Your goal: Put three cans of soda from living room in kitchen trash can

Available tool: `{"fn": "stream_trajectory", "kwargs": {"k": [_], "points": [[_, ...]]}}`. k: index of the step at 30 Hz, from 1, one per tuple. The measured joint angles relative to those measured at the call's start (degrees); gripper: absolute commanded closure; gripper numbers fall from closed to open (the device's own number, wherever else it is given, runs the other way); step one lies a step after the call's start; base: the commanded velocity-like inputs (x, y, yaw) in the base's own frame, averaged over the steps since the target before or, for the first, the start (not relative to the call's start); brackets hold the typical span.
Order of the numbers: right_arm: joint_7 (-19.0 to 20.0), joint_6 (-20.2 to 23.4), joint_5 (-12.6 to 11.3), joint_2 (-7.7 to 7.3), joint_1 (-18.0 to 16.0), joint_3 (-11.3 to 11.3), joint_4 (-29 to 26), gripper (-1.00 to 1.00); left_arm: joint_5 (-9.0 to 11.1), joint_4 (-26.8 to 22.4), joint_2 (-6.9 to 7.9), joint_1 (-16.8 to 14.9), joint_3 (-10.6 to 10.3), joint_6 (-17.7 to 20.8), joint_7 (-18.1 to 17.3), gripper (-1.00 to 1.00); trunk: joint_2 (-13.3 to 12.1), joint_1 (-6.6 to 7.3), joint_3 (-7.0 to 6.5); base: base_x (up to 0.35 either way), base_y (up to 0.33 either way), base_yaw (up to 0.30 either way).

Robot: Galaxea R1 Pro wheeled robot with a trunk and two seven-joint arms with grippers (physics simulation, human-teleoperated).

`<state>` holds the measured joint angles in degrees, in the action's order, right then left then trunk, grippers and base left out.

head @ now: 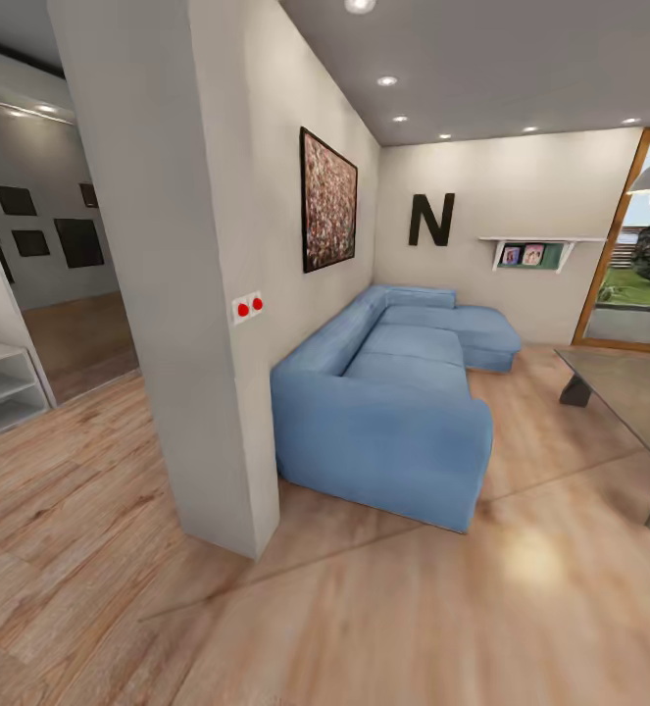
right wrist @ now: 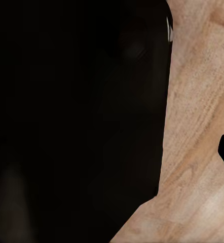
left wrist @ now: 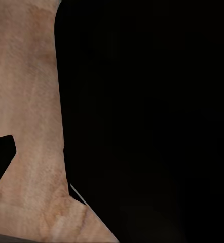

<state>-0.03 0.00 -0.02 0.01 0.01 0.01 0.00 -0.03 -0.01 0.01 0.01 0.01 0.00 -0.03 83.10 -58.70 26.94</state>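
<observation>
The robot stands at the mouth of the living room, blue sofa (head: 388,412) ahead, a white wall corner (head: 222,392) close on the left and a low grey desk (head: 628,392) at the right edge — no soda cans or bin in sight, so they likely lie further in. The risk is clipping that wall corner or the sofa's near arm in turning; open plank floor (head: 383,608) runs near and right. Both wrist views give dark shapes over floor, so I cannot tell either end effector's opening or load.
</observation>
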Motion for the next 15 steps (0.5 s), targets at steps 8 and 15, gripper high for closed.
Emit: {"fn": "stream_trajectory", "kwargs": {"k": [8, 15], "points": [[0.01, 0.26, 0.22, -0.09, -0.40, 0.07, 0.00, -1.00, -0.06, -1.05, -0.97, 0.34, -0.32, -0.09, -0.69, -1.00, -0.03, -0.03, -0.01, 0.000, 0.000, 0.000], [0.01, 0.26, 0.22, -0.09, -0.40, 0.07, 0.00, -1.00, -0.06, -1.05, -0.97, 0.34, -0.32, -0.09, -0.69, -1.00, -0.03, -0.03, -0.01, 0.000, 0.000, 0.000]]}}
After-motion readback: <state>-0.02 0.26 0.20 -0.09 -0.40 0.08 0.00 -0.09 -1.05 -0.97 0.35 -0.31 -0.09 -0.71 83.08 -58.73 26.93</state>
